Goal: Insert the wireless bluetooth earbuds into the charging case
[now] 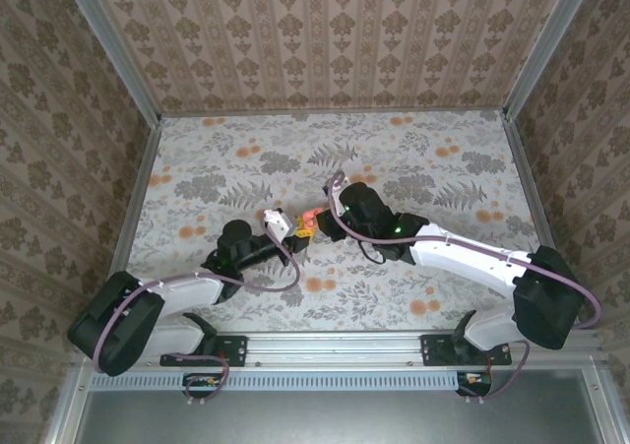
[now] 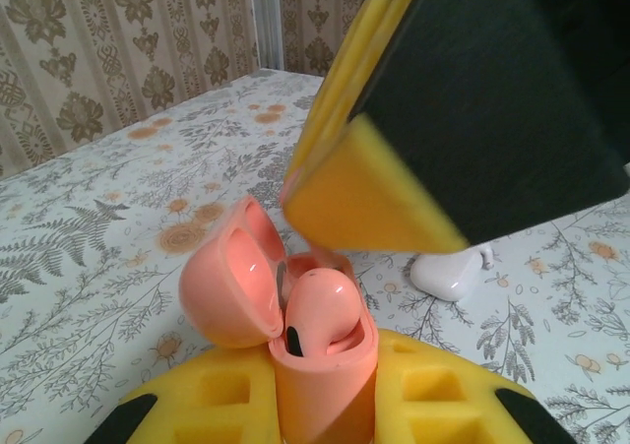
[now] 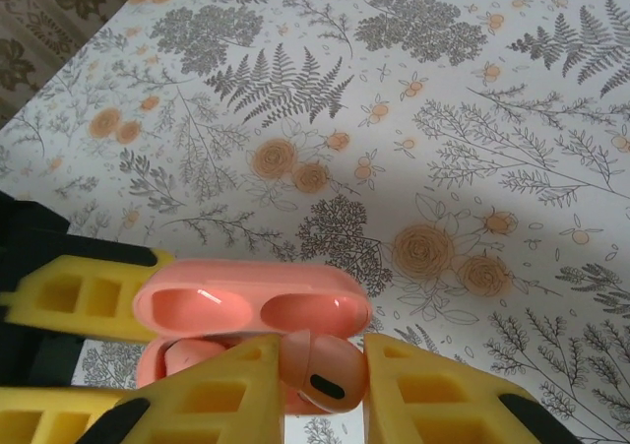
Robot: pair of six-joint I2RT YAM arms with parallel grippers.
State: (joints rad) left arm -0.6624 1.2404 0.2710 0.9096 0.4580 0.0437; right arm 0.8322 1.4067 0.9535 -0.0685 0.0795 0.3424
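We find the task partly done. The left hand (image 2: 323, 414) is clamped shut on the body of the coral charging case (image 2: 325, 370), holding it upright above the desk (image 2: 118, 227) with its lid (image 2: 231, 282) swung open. 1 coral earbud (image 2: 320, 311) sits head-up in the near socket, and we judge it in or very nearly in place. The right hand (image 3: 323, 348) hangs directly over it, its fingers drawn close together. In the right wrist view a 2nd coral earbud shows in the narrow gap between them, but we cannot confirm that they pinch it. The 2nd socket is too hidden for us to say whether it is filled. The 2nd earbud is still between the right hand's fingers, so we judge that more seating remains, and the lid is not yet shut. The desk is covered in a pale floral and fern print with orange blossoms. Patterned damask wallpaper (image 1: 325, 40) lines 3 sides, with metal posts (image 1: 118, 50) at the corners.
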